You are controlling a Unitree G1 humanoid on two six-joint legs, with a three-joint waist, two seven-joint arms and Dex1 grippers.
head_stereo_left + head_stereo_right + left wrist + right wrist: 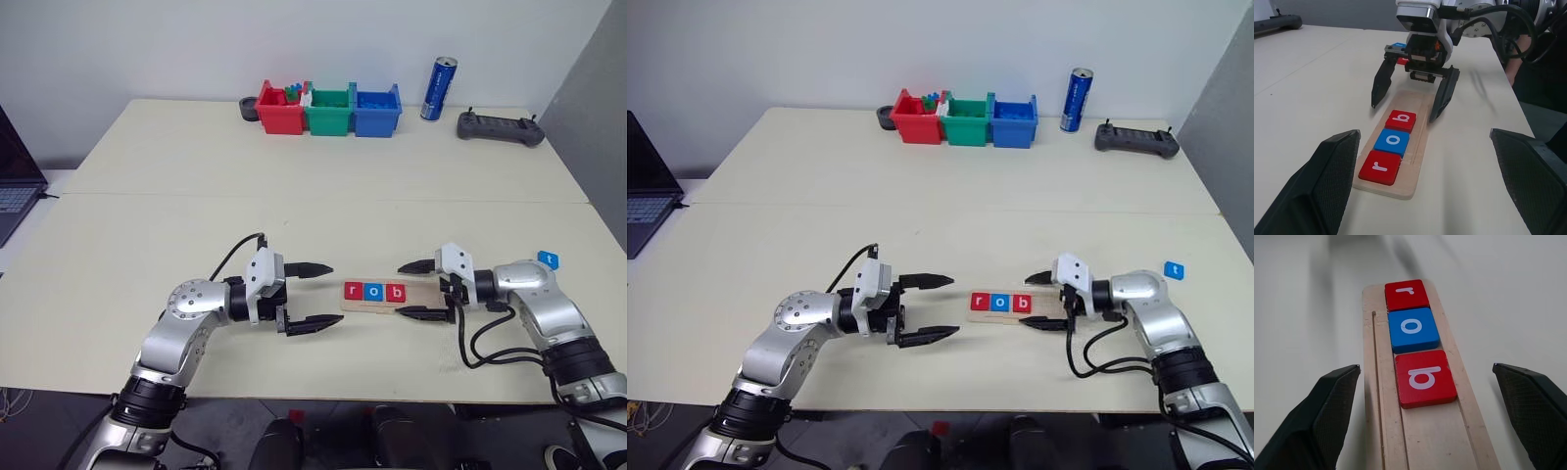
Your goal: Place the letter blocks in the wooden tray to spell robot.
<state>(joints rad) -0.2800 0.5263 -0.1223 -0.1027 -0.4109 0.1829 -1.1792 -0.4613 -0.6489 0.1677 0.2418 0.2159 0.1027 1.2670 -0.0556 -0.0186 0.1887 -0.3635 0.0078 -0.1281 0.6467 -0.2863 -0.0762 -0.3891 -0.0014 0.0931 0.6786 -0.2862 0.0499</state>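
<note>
The wooden tray (423, 295) lies near the table's front edge, between my two grippers. In it sit three letter blocks side by side: a red r (1406, 294), a blue o (1413, 329) and a red b (1425, 378). The tray's right part is bare wood. My right gripper (405, 291) is open, one finger on each side of the tray's right end, holding nothing. My left gripper (327, 295) is open and empty, just left of the tray's r end. A blue t block (548, 259) lies on the table beyond my right arm.
Red (279, 110), green (328, 110) and blue (376, 110) bins stand in a row at the table's far edge, with a blue can (439, 88) and a black controller (500, 127) to their right. A laptop (15, 186) sits at the left.
</note>
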